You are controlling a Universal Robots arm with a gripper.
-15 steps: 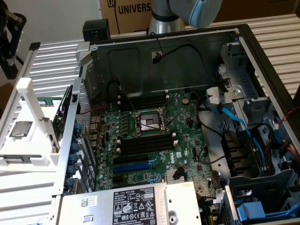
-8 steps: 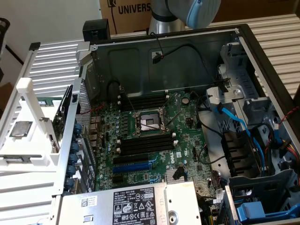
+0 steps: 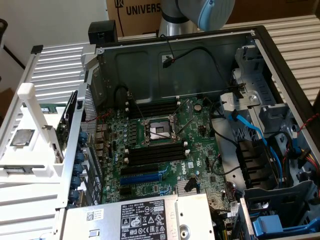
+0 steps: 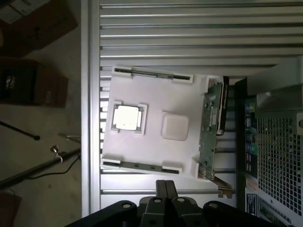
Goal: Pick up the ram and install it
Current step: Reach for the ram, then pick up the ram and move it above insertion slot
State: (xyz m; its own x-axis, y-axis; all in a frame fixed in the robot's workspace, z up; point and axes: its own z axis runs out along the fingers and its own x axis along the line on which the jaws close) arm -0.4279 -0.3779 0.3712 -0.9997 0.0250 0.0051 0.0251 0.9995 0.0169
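While the wrist camera is looking down on the white tray (image 4: 156, 99), gripper (image 4: 165, 185): its two black fingers (image 4: 161, 189) are meeting at the tips, closed together and gripping nothing. It is hanging well clear of the tray and the ram.
Ram (image 4: 209, 130): two thin sticks are sitting in white holders along opposite edges of the tray. A green expansion card with a pale sticker is standing along the tray's side nearest the computer case (image 4: 279, 156). The sticker's print is too small to read.
Tray contents: a processor (image 4: 127, 117) with a silver lid is sitting in a square holder. A blank white square pad (image 4: 175, 126) is lying just beside it, between the processor and the expansion card.
Arm (image 3: 205, 12): its grey-and-blue joint is showing behind the case's far wall.
Writing: a cardboard box (image 3: 145, 10) behind the case is showing "UNIVERS" in black capitals, cut off by the arm. The black label (image 3: 145, 217) on the power supply is carrying white print too small to read.
Motherboard (image 3: 200, 125): it is lying flat in the open case. The processor socket (image 3: 159, 131) is sitting between two banks of black memory slots (image 3: 155, 152), and a blue expansion slot (image 3: 145, 176) is lying nearer the power supply.
Table (image 4: 189, 28): ribbed aluminium slats are carrying the tray.
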